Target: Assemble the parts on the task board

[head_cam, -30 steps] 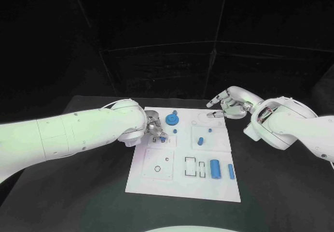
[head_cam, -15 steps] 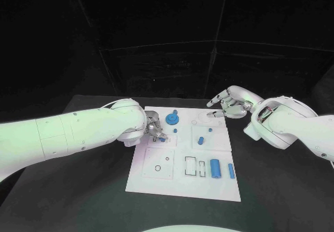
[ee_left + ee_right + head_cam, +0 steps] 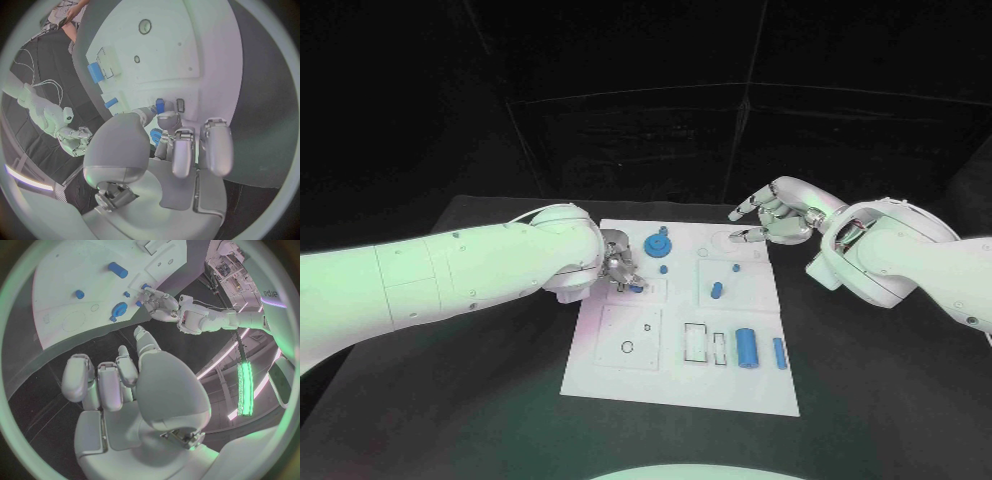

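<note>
Left robot hand: low over the far-left part of the task board, fingers drawn together; in the left wrist view the fingertips close on a small blue part that stands at the board, just beside a small dark slot.

Right robot hand: above the board's far right corner, holding nothing; fingers loosely curled and apart, one reaching toward the board.

Counter: black, matte; black walls behind it.

Task board: white rectangular plate at the counter's middle, long side running away from the robot, with raised white panels, two rectangular cut-outs and small round holes.

Parts on the board:
- blue gear, far side, just beyond the left robot hand, with a small knob on top;
- small blue peg, just beside the gear on its near side;
- short blue cylinder, middle right panel, standing upright;
- large blue cylinder, near right, lying beside the cut-outs;
- slim blue pin, just right of the large cylinder, close to the board's edge.

A faint round recess lies near the board's far right corner, below the right robot hand.
</note>
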You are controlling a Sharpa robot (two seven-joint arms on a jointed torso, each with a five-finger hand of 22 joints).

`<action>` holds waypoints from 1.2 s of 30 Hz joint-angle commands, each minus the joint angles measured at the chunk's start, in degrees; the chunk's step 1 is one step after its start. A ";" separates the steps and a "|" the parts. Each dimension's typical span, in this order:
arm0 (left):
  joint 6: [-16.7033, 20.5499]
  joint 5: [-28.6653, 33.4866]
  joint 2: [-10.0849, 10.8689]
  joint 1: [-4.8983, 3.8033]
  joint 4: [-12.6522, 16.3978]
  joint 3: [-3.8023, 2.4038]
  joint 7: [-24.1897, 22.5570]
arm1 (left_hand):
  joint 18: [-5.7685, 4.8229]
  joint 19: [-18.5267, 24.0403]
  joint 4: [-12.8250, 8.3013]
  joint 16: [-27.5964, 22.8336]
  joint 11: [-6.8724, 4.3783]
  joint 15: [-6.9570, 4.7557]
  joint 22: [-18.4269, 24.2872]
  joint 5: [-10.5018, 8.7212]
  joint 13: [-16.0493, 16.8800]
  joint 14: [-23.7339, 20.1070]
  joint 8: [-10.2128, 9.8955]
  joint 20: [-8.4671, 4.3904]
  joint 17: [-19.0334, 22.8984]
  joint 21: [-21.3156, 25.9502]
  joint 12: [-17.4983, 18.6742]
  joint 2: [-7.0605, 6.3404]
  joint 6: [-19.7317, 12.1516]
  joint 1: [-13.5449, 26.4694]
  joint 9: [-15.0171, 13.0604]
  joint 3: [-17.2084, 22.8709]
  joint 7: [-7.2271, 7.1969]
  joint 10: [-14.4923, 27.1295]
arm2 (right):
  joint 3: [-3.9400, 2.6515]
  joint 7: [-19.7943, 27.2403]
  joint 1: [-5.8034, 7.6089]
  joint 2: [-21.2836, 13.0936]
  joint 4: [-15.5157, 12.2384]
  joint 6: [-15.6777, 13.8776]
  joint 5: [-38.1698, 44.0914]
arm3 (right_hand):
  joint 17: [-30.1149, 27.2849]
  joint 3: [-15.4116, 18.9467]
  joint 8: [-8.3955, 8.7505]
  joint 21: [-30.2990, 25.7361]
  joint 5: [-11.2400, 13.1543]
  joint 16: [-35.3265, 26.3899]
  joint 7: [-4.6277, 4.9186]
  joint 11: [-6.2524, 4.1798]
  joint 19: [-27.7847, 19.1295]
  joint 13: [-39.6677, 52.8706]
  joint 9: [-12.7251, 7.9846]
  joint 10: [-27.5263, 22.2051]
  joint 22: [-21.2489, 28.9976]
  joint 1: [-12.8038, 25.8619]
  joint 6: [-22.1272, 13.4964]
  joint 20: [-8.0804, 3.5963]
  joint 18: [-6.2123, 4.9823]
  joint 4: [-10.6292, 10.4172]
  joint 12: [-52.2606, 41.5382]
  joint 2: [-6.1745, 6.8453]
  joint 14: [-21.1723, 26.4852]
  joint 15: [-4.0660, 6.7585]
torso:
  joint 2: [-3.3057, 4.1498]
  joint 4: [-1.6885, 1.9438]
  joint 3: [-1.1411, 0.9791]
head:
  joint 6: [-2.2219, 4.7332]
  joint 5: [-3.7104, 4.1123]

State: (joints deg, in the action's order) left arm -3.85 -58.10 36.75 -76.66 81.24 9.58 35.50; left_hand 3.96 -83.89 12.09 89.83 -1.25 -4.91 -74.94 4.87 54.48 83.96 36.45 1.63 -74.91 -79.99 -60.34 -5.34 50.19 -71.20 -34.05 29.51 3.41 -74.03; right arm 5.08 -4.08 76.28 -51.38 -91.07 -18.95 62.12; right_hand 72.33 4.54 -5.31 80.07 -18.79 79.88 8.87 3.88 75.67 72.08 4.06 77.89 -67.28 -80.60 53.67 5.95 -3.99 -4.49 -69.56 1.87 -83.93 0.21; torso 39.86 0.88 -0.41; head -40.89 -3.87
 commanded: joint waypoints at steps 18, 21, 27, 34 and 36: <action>-2.83 1.14 -1.62 0.13 -2.19 0.15 1.19 | -0.82 -0.46 -6.11 0.17 -0.56 -0.10 -0.91 0.43 0.51 6.04 1.25 -0.23 -15.09 -0.69 -1.17 -0.79 1.76 6.10 -0.67 7.57 -1.21 -1.16 | -0.03 0.24 0.11 0.09 -0.10 0.22 0.16 | -0.10 0.24 -0.40 -0.23 -0.22 -0.43 -0.12 -0.20 -0.41 -0.11 0.00 -0.28 0.09 0.54 0.61 -0.14 -0.90 -0.25 0.29 -0.33 -2.24 0.37 | 0.02 -0.03 0.00 | -0.26 -0.02; -2.93 1.19 -1.76 0.13 -2.37 0.15 1.16 | -0.84 -0.50 -5.92 0.17 -0.61 -0.14 -1.01 0.42 0.63 6.04 1.30 -0.27 -15.09 -0.74 -1.31 -0.77 1.90 6.47 -0.70 7.30 -1.27 -1.24 | -0.03 0.29 0.11 0.07 -0.12 0.14 0.16 | -0.10 0.24 -0.40 -0.23 -0.22 -0.43 -0.12 -0.20 -0.41 -0.11 0.00 -0.28 0.09 0.54 0.61 -0.14 -0.90 -0.25 0.29 -0.33 -2.24 0.37 | 0.03 0.01 0.01 | -0.29 0.05; -3.05 1.23 -2.01 0.13 -2.70 0.15 1.10 | -0.84 -0.51 -5.45 0.17 -0.72 -0.23 -1.03 0.40 0.88 6.04 1.37 -0.36 -15.09 -0.72 -1.61 -0.77 2.23 7.37 -0.72 6.56 -1.39 -1.44 | -0.03 0.31 0.11 0.06 -0.14 0.09 0.16 | -0.10 0.24 -0.40 -0.23 -0.22 -0.43 -0.12 -0.20 -0.41 -0.11 0.00 -0.28 0.09 0.54 0.61 -0.14 -0.90 -0.25 0.29 -0.33 -2.24 0.37 | 0.02 -0.03 -0.03 | -0.38 0.11; -2.71 1.24 -2.25 0.13 -3.00 0.15 1.09 | -0.91 -0.65 -4.80 0.17 -0.86 -0.35 -1.36 0.38 1.49 6.04 1.50 -0.46 -15.09 -0.90 -2.25 -0.72 2.78 8.49 -0.76 5.52 -1.58 -1.87 | -0.03 0.30 0.11 0.06 -0.16 0.07 0.16 | -0.10 0.24 -0.40 -0.23 -0.22 -0.43 -0.12 -0.20 -0.41 -0.11 0.00 -0.28 0.09 0.54 0.61 -0.14 -0.90 -0.25 0.29 -0.33 -2.24 0.37 | 0.04 -0.02 -0.02 | -0.46 0.16; -2.68 1.24 -2.29 0.13 -3.07 0.15 1.09 | -0.94 -0.72 -4.54 0.17 -0.91 -0.39 -1.51 0.38 1.58 6.04 1.52 -0.51 -15.09 -0.99 -2.36 -0.70 2.97 8.92 -0.76 5.10 -1.63 -1.98 | -0.03 0.28 0.12 0.05 -0.18 0.07 0.16 | -0.10 0.24 -0.40 -0.23 -0.22 -0.43 -0.12 -0.20 -0.41 -0.11 0.00 -0.28 0.09 0.54 0.61 -0.14 -0.90 -0.25 0.29 -0.33 -2.24 0.37 | 0.03 0.00 -0.02 | -0.44 0.19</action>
State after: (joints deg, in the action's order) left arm -5.77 -57.04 34.55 -76.79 78.20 9.53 36.01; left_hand 3.96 -84.07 7.61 89.82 -2.15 -4.90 -74.93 5.09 56.05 83.96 37.58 1.45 -74.91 -80.72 -62.53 -6.05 52.80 -62.72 -34.86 34.91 1.77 -75.58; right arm 5.09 -4.07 76.28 -51.34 -91.13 -18.90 62.12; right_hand 72.29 4.54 -5.55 80.07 -18.79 79.66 8.66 3.88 75.67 72.03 4.06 77.89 -67.28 -80.37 53.88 5.94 -3.99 -4.49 -69.57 1.64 -83.93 0.21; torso 39.89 0.84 -0.42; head -41.34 -3.72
